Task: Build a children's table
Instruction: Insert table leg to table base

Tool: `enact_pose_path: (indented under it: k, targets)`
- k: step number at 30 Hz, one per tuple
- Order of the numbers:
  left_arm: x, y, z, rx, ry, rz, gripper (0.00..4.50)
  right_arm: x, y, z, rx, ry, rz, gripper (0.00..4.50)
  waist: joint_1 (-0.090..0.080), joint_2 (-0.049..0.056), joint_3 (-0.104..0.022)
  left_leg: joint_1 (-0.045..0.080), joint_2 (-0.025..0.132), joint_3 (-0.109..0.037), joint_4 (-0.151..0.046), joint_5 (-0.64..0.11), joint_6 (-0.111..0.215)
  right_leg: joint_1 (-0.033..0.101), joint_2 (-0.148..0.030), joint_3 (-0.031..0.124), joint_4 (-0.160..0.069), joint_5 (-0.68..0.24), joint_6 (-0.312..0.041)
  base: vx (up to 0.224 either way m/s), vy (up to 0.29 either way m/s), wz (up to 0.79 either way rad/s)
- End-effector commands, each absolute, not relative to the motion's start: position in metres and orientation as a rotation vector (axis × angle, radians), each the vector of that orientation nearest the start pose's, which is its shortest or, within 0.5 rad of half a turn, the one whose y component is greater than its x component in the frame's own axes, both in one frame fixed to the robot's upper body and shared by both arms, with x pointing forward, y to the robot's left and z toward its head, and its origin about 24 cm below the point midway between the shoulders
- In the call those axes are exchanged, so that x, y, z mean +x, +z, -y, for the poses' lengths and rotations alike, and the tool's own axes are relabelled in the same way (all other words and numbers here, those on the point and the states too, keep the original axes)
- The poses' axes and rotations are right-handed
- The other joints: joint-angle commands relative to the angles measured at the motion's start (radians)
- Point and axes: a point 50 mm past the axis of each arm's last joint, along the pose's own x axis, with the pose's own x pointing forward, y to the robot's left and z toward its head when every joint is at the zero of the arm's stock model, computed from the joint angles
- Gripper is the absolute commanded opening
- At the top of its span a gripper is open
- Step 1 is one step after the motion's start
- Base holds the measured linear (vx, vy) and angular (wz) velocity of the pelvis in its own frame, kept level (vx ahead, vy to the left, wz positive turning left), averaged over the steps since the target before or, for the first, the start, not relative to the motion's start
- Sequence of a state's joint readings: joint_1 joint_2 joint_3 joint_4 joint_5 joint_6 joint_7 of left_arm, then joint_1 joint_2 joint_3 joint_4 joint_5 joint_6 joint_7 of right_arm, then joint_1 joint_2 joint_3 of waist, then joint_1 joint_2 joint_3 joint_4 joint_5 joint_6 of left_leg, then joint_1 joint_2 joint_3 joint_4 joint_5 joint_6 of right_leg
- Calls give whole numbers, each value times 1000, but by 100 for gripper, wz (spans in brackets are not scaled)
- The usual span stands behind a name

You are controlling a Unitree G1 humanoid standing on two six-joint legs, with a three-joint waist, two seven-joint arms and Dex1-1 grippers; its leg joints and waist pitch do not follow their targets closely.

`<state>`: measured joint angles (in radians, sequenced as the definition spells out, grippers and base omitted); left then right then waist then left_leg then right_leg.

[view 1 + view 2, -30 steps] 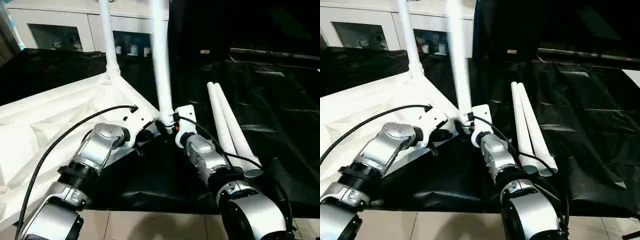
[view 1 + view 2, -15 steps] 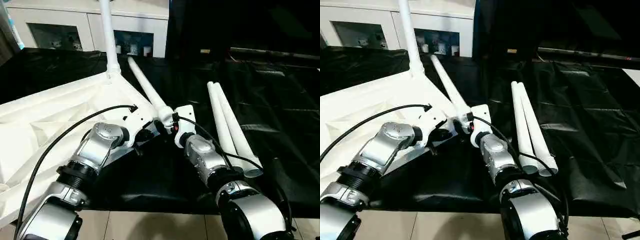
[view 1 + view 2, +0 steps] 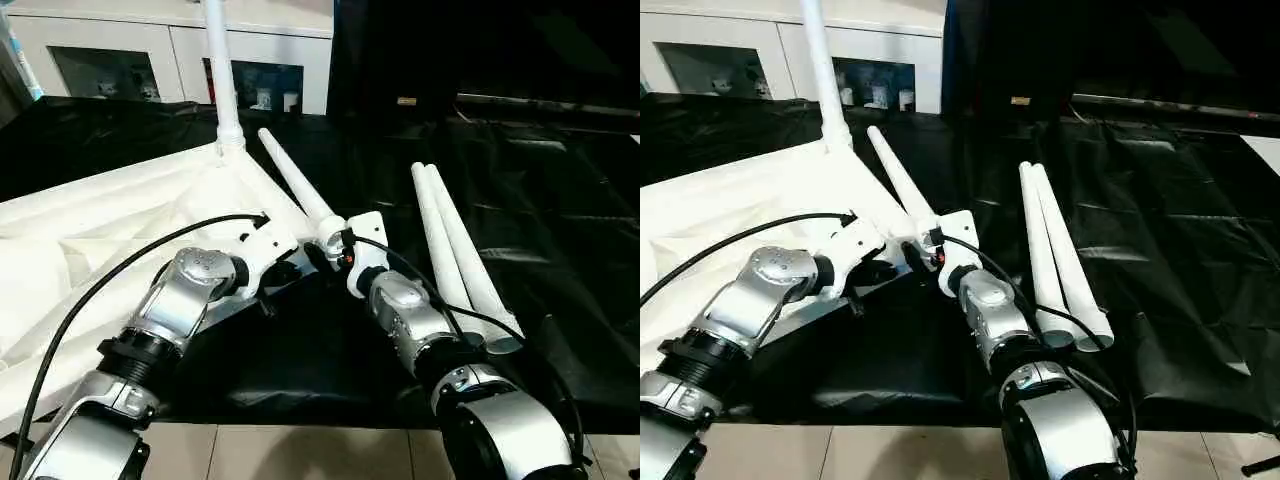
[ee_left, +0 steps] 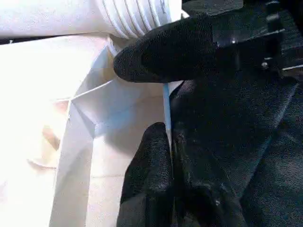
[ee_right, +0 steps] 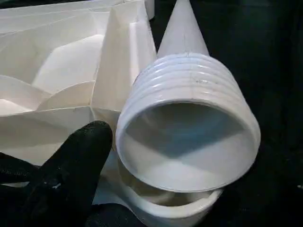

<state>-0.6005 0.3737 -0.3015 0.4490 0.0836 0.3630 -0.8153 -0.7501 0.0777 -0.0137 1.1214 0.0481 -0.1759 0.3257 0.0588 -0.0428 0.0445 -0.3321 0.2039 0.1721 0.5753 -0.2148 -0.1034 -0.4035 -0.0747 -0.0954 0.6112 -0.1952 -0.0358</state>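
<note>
Now one leg (image 3: 222, 80) stands in its corner socket (image 3: 231, 148); another (image 3: 295, 186) lies loose.

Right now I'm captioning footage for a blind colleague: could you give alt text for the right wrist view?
A white tube leg lies tipped over, its open ribbed end facing the camera above a round corner socket of the upturned white tabletop. One black gripper finger rises in the foreground.

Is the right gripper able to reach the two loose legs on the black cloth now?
Probably yes. The two loose legs lie side by side just beside the right arm, with nothing on top of them. The right gripper sits at the fallen leg by the tabletop.
</note>
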Motion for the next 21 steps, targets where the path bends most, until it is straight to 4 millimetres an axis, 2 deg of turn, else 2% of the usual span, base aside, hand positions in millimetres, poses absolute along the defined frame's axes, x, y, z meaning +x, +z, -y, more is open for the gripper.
enact_pose_path:
  k: [1,2,4,5,7,8,12,21]
  targets:
    - [327,51,-137,523,-935,-532,0,348,21,62,57,523,-255,359,1,15,-55,-7,33,-1,-67,-73,39,61,-78,67,-54,-53,-235,0,0,0]
    - [327,51,-138,522,-936,-532,0,348,21,62,58,522,-255,349,1,14,-55,-7,33,-1,-66,-67,42,61,-77,67,-53,-44,-237,0,0,0]
    - [326,50,-139,523,-934,-534,0,348,19,64,58,518,-263,326,1,18,-55,-7,33,-1,-66,-68,42,60,-78,67,-53,-45,-239,0,0,0]
    - [326,50,-139,524,-933,-535,0,348,19,65,59,515,-266,323,0,14,-55,-7,32,0,-66,-68,43,61,-77,67,-53,-43,-240,0,0,0]
    - [326,49,-139,526,-933,-535,0,348,18,66,63,509,-269,307,1,16,-55,-7,32,-1,-65,-65,43,61,-77,67,-52,-39,-241,0,0,0]
    - [326,49,-140,525,-933,-536,0,348,18,66,72,505,-272,285,1,15,-56,-7,32,0,-65,-66,43,61,-77,67,-52,-40,-242,0,0,0]
    - [327,50,-141,529,-932,-537,0,348,18,68,77,499,-275,269,1,16,-56,-7,32,-1,-65,-64,42,61,-77,67,-52,-38,-242,0,0,0]
    - [328,53,-146,564,-929,-498,0,350,22,76,102,476,-251,264,2,13,-57,-7,32,0,-63,-60,49,63,-77,67,-50,-28,-239,0,0,0]
